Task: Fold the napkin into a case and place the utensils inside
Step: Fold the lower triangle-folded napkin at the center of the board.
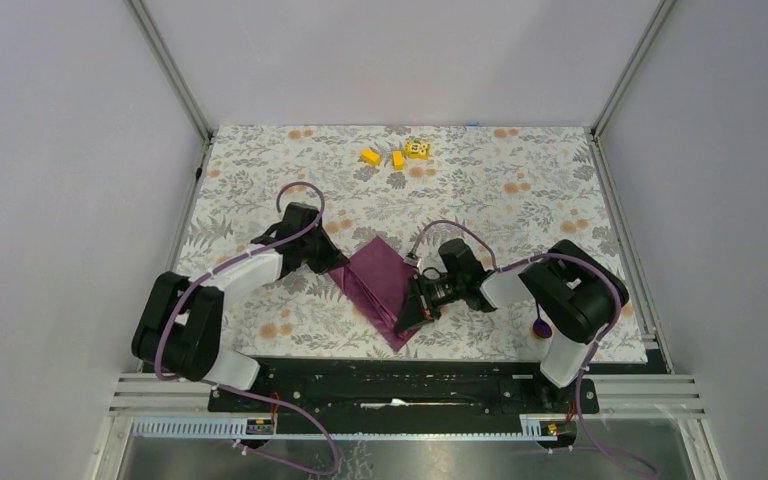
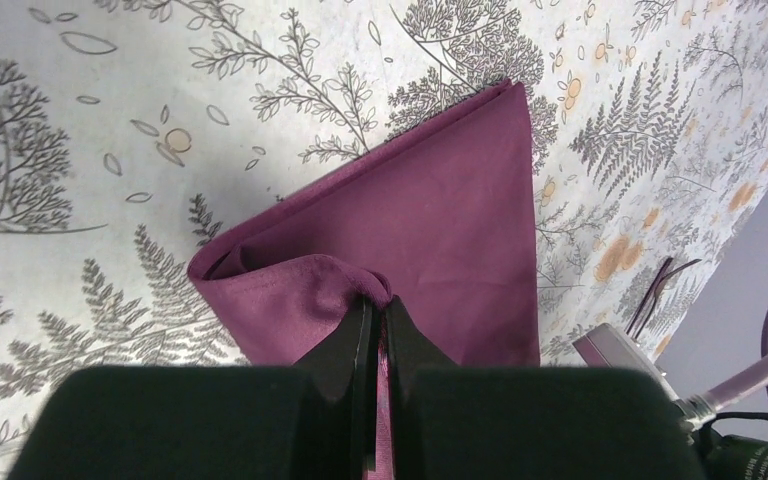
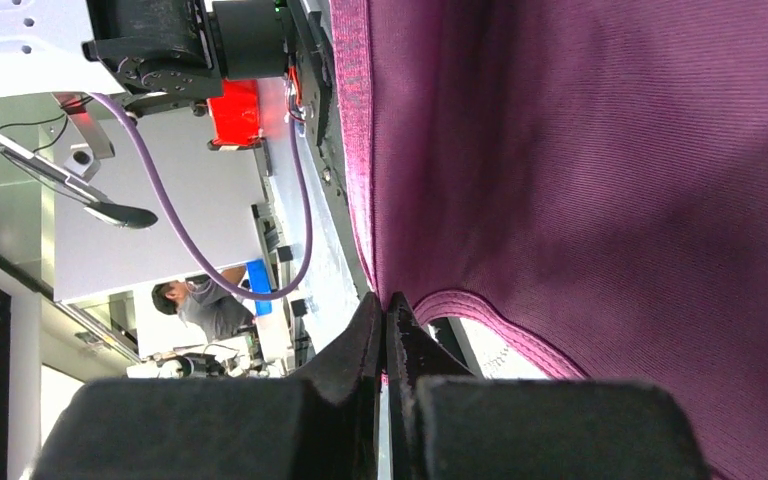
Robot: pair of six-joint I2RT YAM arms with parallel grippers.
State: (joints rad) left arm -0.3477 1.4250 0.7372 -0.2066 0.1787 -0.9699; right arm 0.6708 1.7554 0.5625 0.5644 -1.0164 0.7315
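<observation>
The plum-purple napkin [image 1: 378,280] lies folded into a slanted strip on the floral tablecloth [image 1: 520,200] between the arms. My left gripper [image 1: 335,262] is shut on its left edge; in the left wrist view the fingertips [image 2: 378,300] pinch a bunched fold of the napkin [image 2: 440,200]. My right gripper [image 1: 407,318] is shut on the napkin's near right edge, and in the right wrist view [image 3: 385,305] the cloth [image 3: 580,150] hangs lifted above the jaws. A dark purple utensil [image 1: 540,325] shows beside the right arm's base, mostly hidden.
Three small yellow blocks [image 1: 397,158] sit at the far middle of the tablecloth. White walls enclose the table on the left, back and right. A black rail [image 1: 400,385] runs along the near edge under the arm bases.
</observation>
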